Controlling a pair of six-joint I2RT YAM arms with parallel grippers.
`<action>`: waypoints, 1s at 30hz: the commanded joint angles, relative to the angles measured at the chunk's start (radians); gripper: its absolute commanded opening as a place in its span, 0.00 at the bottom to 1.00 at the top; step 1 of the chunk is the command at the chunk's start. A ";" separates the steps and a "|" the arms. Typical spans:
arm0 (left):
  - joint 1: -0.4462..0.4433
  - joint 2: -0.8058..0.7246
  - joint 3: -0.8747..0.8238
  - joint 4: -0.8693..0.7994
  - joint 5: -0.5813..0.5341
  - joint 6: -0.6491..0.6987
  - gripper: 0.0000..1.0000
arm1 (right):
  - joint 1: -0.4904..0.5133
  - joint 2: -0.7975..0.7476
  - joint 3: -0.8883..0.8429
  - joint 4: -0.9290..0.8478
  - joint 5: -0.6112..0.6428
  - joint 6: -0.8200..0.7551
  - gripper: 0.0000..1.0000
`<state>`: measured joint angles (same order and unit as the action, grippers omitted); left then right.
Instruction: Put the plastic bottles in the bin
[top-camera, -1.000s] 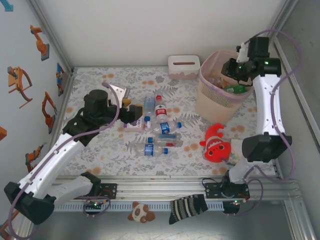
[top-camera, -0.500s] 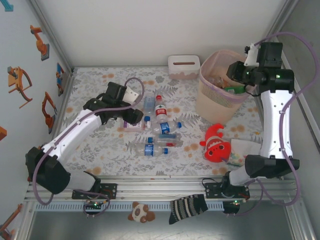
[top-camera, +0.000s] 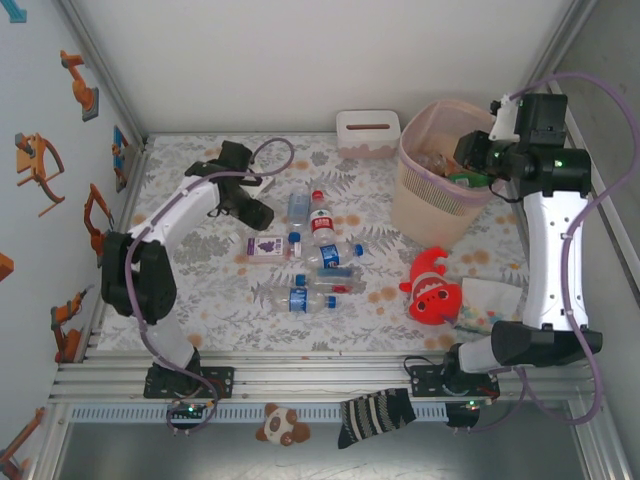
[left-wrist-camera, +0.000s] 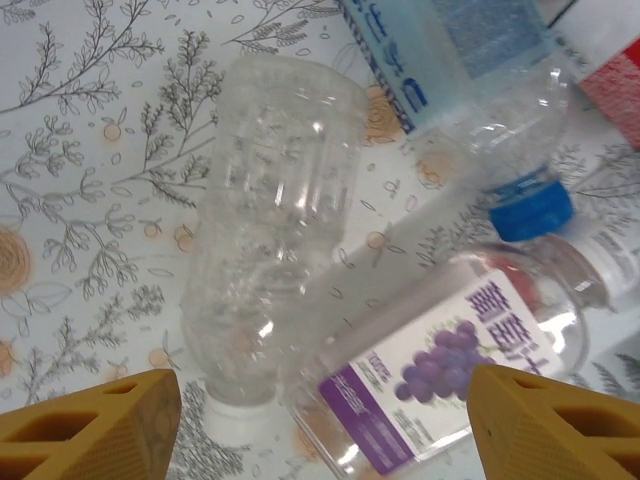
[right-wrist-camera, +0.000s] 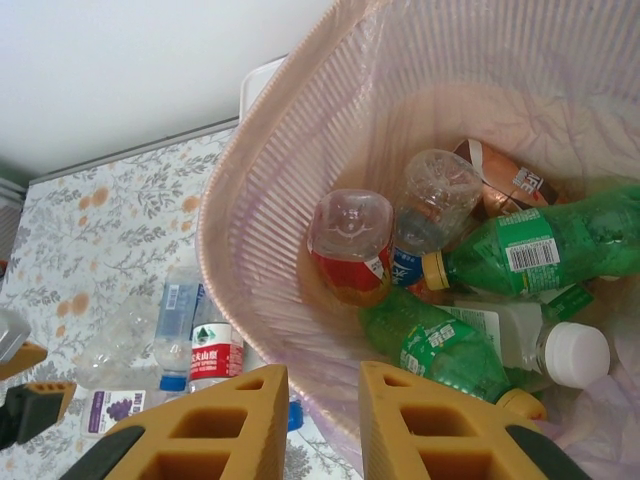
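Observation:
Several plastic bottles lie on the floral mat: a purple-labelled one (top-camera: 265, 245), a clear one (top-camera: 298, 208), a red-labelled one (top-camera: 320, 217) and blue-labelled ones (top-camera: 335, 256) (top-camera: 300, 297). My left gripper (top-camera: 258, 214) hovers open at their left end. In the left wrist view it (left-wrist-camera: 325, 440) straddles a clear bottle (left-wrist-camera: 270, 230) and the purple-labelled bottle (left-wrist-camera: 450, 370), holding neither. The pink-beige bin (top-camera: 425, 205) stands at the back right. My right gripper (top-camera: 468, 152) hangs over its rim, partly open and empty. Inside the bin (right-wrist-camera: 300, 200) lie green bottles (right-wrist-camera: 540, 245), a red-labelled one (right-wrist-camera: 350, 245) and others.
A red clownfish plush (top-camera: 432, 285) lies in front of the bin beside a pale cloth (top-camera: 490, 300). A white tissue box (top-camera: 368, 131) stands at the back wall. A striped sock (top-camera: 375, 415) and a small panda toy (top-camera: 283, 425) rest on the near rail. Walls close both sides.
My left arm has stretched out and its gripper has drawn back a little from the purple-labelled bottle, which now lies uncovered. The right gripper has shifted slightly right over the bin.

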<state>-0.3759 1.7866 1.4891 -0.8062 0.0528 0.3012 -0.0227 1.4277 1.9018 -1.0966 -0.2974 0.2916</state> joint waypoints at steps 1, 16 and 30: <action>0.024 0.072 0.085 -0.080 0.053 0.085 0.78 | 0.006 -0.031 -0.014 -0.017 -0.005 0.014 0.26; 0.108 0.298 0.227 -0.175 0.185 0.189 0.82 | 0.006 -0.052 -0.020 -0.017 -0.016 0.025 0.26; 0.111 0.396 0.243 -0.175 0.177 0.193 0.79 | 0.006 -0.061 -0.039 -0.006 -0.028 0.034 0.25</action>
<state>-0.2676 2.1754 1.7149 -0.9493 0.2096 0.4675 -0.0227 1.3903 1.8709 -1.1107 -0.3130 0.3153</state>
